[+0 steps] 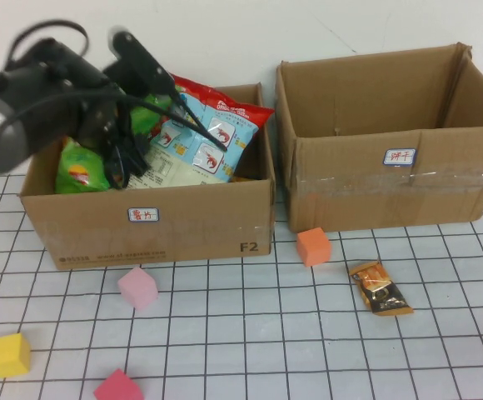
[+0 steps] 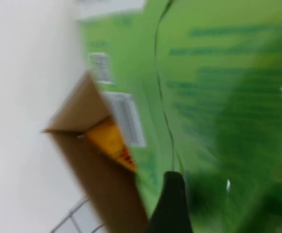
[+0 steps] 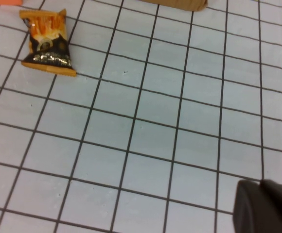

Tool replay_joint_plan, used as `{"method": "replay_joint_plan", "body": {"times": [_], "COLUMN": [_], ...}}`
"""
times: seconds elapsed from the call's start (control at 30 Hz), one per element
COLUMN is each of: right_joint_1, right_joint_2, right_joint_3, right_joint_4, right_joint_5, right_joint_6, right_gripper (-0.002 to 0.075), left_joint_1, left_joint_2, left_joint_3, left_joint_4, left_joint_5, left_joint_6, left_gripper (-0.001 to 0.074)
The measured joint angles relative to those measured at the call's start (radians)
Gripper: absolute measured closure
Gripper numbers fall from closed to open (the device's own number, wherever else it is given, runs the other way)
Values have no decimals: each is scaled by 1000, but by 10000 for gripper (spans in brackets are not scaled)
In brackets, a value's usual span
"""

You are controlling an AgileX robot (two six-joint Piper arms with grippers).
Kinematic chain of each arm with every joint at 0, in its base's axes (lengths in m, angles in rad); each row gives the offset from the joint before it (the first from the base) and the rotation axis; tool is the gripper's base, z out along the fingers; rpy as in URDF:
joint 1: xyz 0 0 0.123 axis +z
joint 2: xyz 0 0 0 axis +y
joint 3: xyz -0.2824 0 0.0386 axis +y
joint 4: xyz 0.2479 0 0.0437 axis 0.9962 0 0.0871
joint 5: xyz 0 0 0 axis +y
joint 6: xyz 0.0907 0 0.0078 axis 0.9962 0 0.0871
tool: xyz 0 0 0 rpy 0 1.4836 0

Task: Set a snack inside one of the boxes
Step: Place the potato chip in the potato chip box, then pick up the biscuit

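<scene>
My left gripper (image 1: pixel 130 157) hangs inside the left cardboard box (image 1: pixel 150 227), above the snacks in it. In the left wrist view a green chip bag (image 2: pixel 219 97) fills the frame under the gripper (image 2: pixel 231 204). One dark finger (image 2: pixel 172 204) shows at the bottom, near the middle, and the jaws stand open. The green bag (image 1: pixel 79 171) and a red-and-blue shrimp snack bag (image 1: pixel 212 125) lie in that box. A small orange-and-black snack packet (image 1: pixel 380 288) lies on the table and also shows in the right wrist view (image 3: pixel 47 43). My right gripper (image 3: pixel 263 209) is shut and empty, well above the gridded table.
The right cardboard box (image 1: pixel 391 196) stands open at the back right. Foam blocks lie on the table: orange (image 1: pixel 314 247), pink (image 1: pixel 137 288), yellow (image 1: pixel 10 355) and red (image 1: pixel 118 387). A white wall is behind the boxes.
</scene>
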Motion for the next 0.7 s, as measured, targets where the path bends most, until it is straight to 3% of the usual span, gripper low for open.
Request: {"method": "replay_joint_plan", "body": {"times": [0.2, 0.37, 0.5, 0.6, 0.7], "right_joint_1": [0, 0, 0, 0, 0], "right_joint_2": [0, 19, 90, 168, 270], "right_joint_3": [0, 0, 0, -2, -27], "right_joint_4": [50, 202, 387, 545, 702], "right_joint_5": [0, 0, 0, -12, -19], "right_joint_6": [-31, -215, -422, -620, -787], "right_gripper": [727, 727, 727, 727, 712], "left_joint_1": [-3, -3, -3, -3, -3], "left_joint_2": [-192, -370, -480, -534, -582], "left_joint_3": [1, 1, 1, 1, 24], "left_joint_4": [-48, -153, -218, -277, -322], "left_joint_5": [20, 49, 87, 122, 131], "left_joint_6": [0, -27, -89, -98, -98], "left_gripper": [189, 223, 416, 610, 701]}}
